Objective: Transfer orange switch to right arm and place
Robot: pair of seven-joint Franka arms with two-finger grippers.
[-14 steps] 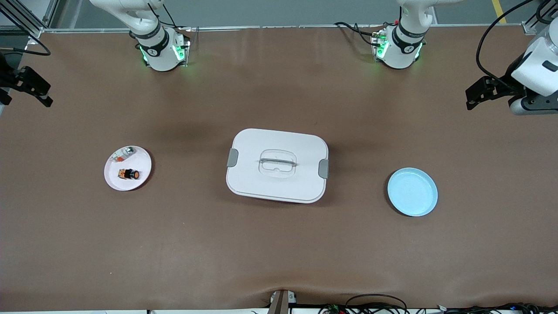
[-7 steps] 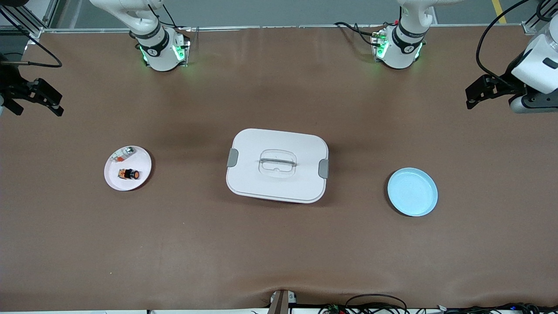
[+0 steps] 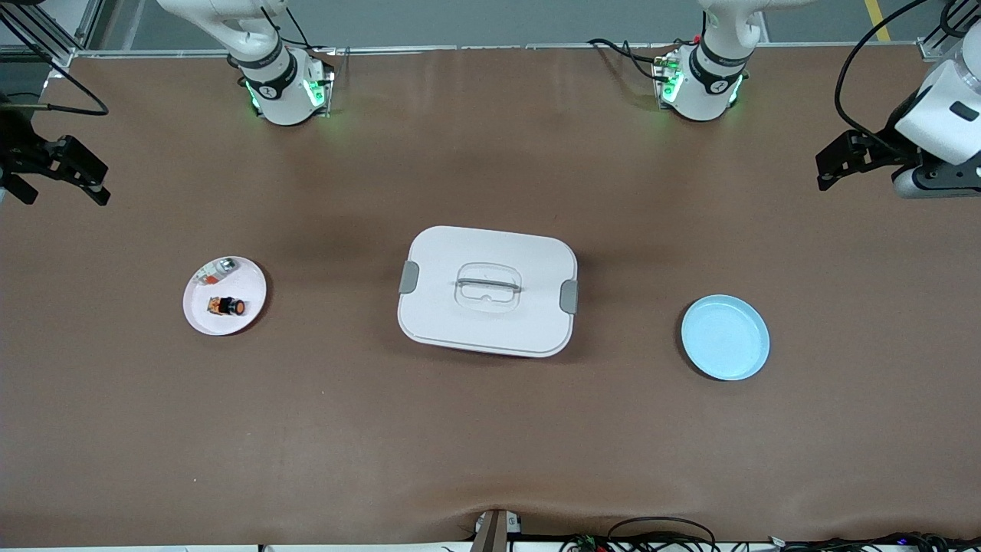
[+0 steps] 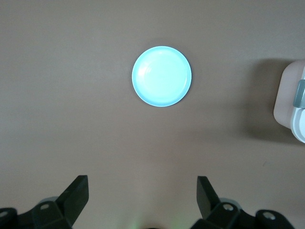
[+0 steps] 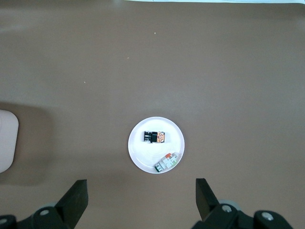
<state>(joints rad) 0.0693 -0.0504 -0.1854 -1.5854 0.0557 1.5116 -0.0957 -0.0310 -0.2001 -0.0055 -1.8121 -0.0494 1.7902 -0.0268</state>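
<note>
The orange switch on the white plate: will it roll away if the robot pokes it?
Probably a little. The orange switch looks like a stubby cylinder lying on its side, so a nudge could roll it. The white plate seems to have a raised rim that may stop it. Being tiny, it is likely light.

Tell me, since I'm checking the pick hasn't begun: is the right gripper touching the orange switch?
Apart. The front view shows the right gripper, open, near the table's edge at the right arm's end, well clear of the orange switch lying on the white plate.
</note>
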